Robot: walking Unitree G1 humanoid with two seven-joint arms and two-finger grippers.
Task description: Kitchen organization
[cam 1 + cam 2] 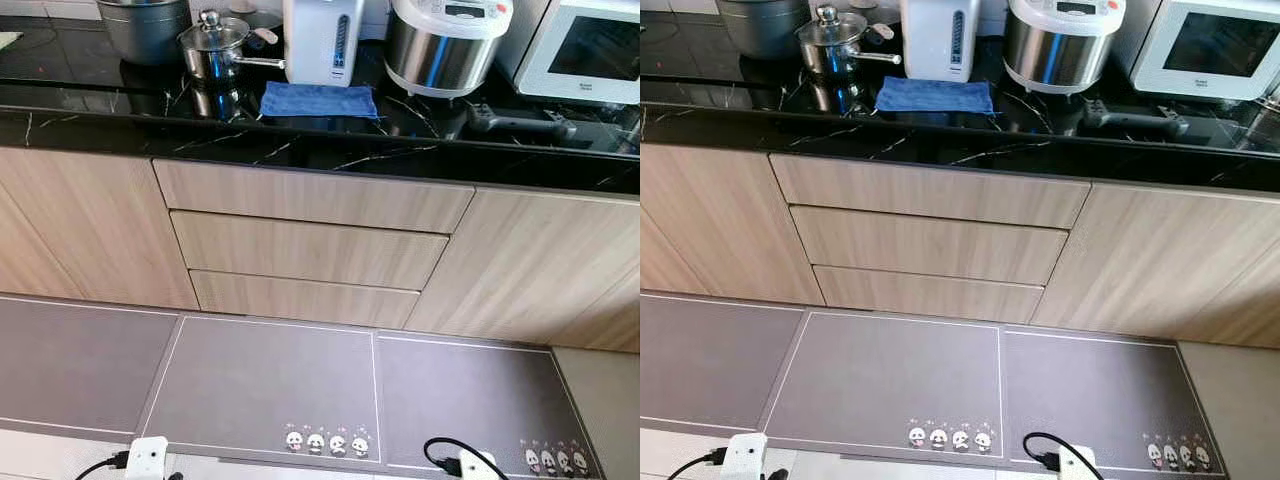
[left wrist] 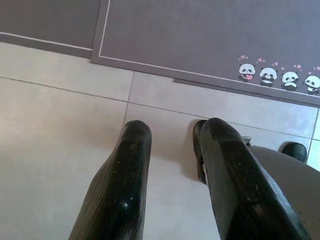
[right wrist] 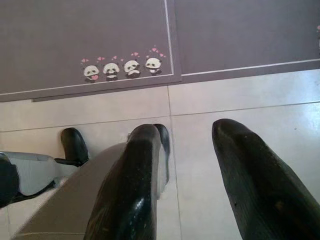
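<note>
- Along the top of the frame, the black surface (image 1: pixel 300 140) carries a pot (image 1: pixel 213 45), blue cloth (image 1: pixel 318 100) and rice cooker (image 1: pixel 445 42), seemingly untouched.
- Left claw (image 2: pixel 170 142) and right claw (image 3: pixel 187 137) hang parted, empty, over floor tiles (image 2: pixel 55 150); organizing looks unstarted.

Home kitchen: black marble counter (image 1: pixel 300 150), silver rice cooker (image 1: pixel 445 45) at 12 o'clock, white microwave (image 1: pixel 590 50) at 1, wood drawers (image 1: pixel 310 245), grey panda mats (image 1: pixel 270 385).

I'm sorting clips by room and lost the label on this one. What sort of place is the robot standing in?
Most likely a home kitchen. A black marble-look countertop carries a rice cooker, a lidded saucepan and a microwave, with wooden drawers below and grey floor mats in front.
</note>
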